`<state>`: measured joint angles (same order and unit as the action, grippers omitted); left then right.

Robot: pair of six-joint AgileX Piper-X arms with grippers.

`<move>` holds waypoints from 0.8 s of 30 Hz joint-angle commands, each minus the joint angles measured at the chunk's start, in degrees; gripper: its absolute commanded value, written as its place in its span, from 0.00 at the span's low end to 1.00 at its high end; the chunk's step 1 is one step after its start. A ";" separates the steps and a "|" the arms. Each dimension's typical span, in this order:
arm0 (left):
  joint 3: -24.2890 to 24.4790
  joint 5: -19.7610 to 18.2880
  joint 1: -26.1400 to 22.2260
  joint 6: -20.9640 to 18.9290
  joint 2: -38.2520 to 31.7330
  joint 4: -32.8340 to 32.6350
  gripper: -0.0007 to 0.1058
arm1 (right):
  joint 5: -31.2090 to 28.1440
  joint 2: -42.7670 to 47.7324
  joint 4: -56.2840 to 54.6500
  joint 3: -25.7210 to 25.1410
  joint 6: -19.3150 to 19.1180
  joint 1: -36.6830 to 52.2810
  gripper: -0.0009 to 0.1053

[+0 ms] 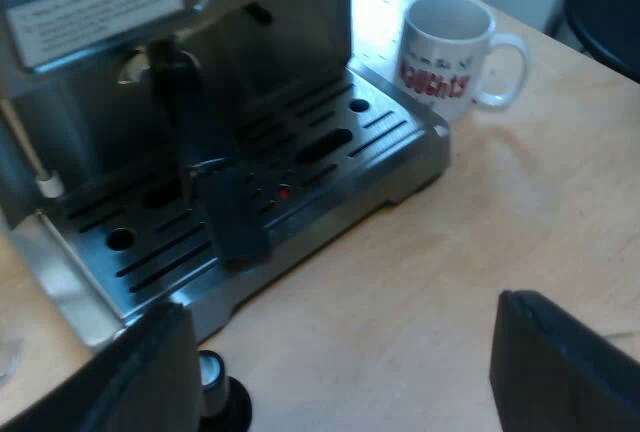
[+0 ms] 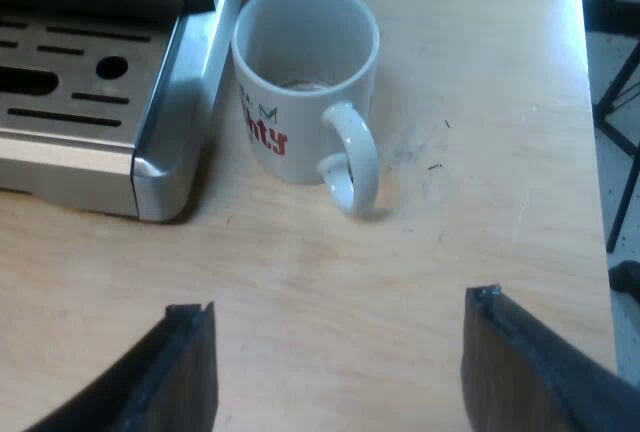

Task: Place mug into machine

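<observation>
With our left gripper (image 1: 340, 302) and right gripper (image 2: 338, 304) both spread empty, the mug (image 2: 305, 82) stands upright on the surface (image 2: 470, 72) just beside the machine (image 2: 90, 72); it looks stiff, slick and breakable, so we would pinch its wall at the rim.

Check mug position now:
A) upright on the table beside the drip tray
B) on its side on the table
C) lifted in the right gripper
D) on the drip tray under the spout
A: the mug stands upright on the table, right next to the corner of the drip tray. The right gripper is open, short of the mug and holding nothing.
</observation>
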<state>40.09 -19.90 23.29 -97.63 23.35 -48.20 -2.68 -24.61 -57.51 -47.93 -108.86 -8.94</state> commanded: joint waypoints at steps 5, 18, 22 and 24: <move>0.42 -1.37 4.20 0.15 3.71 5.89 0.60 | 0.38 0.11 3.61 -0.52 -0.66 -0.09 0.54; 0.42 -1.15 4.71 0.15 5.10 7.85 0.60 | 6.00 0.04 4.49 4.16 -0.17 -0.09 0.54; 0.42 -1.15 4.71 0.15 5.10 7.85 0.60 | 5.89 -0.03 9.43 8.41 2.88 -0.09 0.54; 0.42 -1.15 4.71 0.15 5.10 7.85 0.60 | 5.71 -0.03 11.43 9.69 2.88 -0.09 0.54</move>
<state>40.16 -21.13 27.72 -97.36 28.62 -41.40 2.77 -24.84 -47.53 -38.24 -106.14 -8.94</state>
